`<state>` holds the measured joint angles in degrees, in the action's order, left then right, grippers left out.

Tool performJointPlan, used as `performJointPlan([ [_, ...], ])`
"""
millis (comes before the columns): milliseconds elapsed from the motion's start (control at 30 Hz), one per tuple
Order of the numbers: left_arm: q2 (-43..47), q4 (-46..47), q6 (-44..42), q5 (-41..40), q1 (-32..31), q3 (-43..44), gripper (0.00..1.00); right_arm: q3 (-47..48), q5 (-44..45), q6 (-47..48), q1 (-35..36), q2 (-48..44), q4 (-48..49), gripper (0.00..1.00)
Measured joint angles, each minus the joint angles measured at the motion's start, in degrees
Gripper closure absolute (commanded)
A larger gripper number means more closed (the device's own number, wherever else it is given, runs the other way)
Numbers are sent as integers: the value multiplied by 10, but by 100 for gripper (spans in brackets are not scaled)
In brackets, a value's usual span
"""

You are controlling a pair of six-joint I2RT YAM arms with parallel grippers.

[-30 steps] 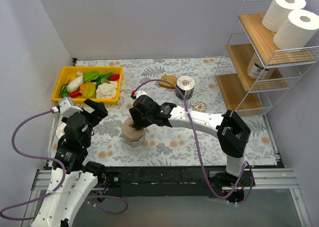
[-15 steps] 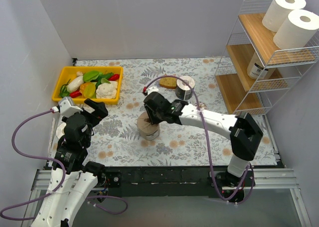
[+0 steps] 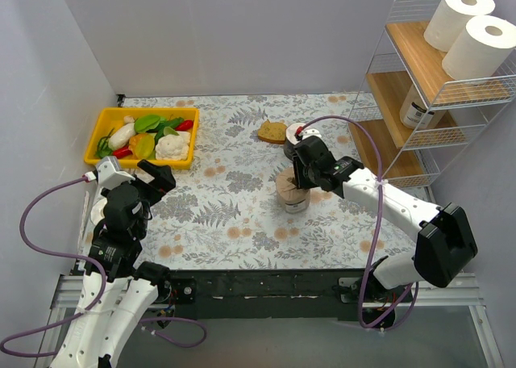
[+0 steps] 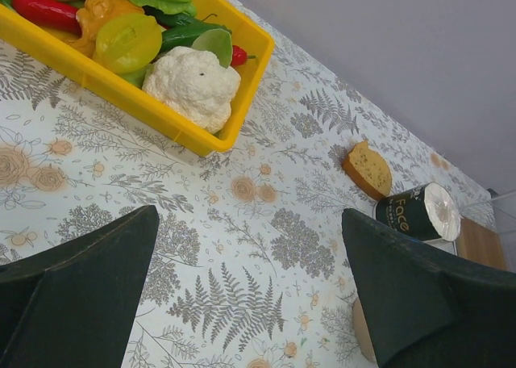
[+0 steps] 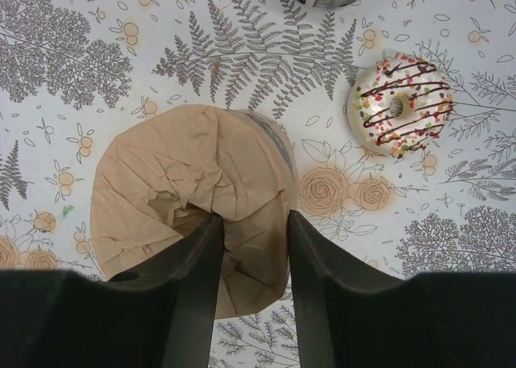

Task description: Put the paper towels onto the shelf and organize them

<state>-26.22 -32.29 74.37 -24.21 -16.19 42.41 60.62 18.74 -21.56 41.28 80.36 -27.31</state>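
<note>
My right gripper (image 3: 297, 174) is shut on a brown-paper-wrapped paper towel roll (image 3: 292, 194), one finger in its hollow core and one outside its wall. In the right wrist view the gripper (image 5: 251, 227) pinches the roll's wall (image 5: 177, 190). A dark-labelled roll (image 3: 297, 135) lies just behind it, and also shows in the left wrist view (image 4: 415, 213). The shelf (image 3: 403, 134) stands at the right. Two white rolls (image 3: 455, 17) (image 3: 482, 47) sit on its top board, and a dark-labelled one (image 3: 414, 106) on the middle board. My left gripper (image 4: 250, 295) is open and empty at the near left (image 3: 153, 177).
A yellow bin (image 3: 101, 130) of toy vegetables stands at the back left. A slice of bread (image 3: 272, 131) lies near the dark-labelled roll. A sprinkled donut (image 5: 400, 103) lies on the cloth right of the held roll.
My right gripper has carried the brown-wrapped roll to the right, from the table's middle towards the shelf side. The left arm has not moved.
</note>
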Motion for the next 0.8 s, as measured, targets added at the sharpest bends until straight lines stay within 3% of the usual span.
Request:
performJointPlan([
  [133, 0, 2, 0, 2, 0, 0, 2, 0, 2, 5, -3, 0, -2, 44],
  [467, -2, 3, 0, 9, 0, 0, 2, 52, -3, 8, 0, -7, -38, 40],
  [800, -2, 7, -1, 11, 0, 0, 2, 96, -17, 21, 63, 41, -41, 34],
])
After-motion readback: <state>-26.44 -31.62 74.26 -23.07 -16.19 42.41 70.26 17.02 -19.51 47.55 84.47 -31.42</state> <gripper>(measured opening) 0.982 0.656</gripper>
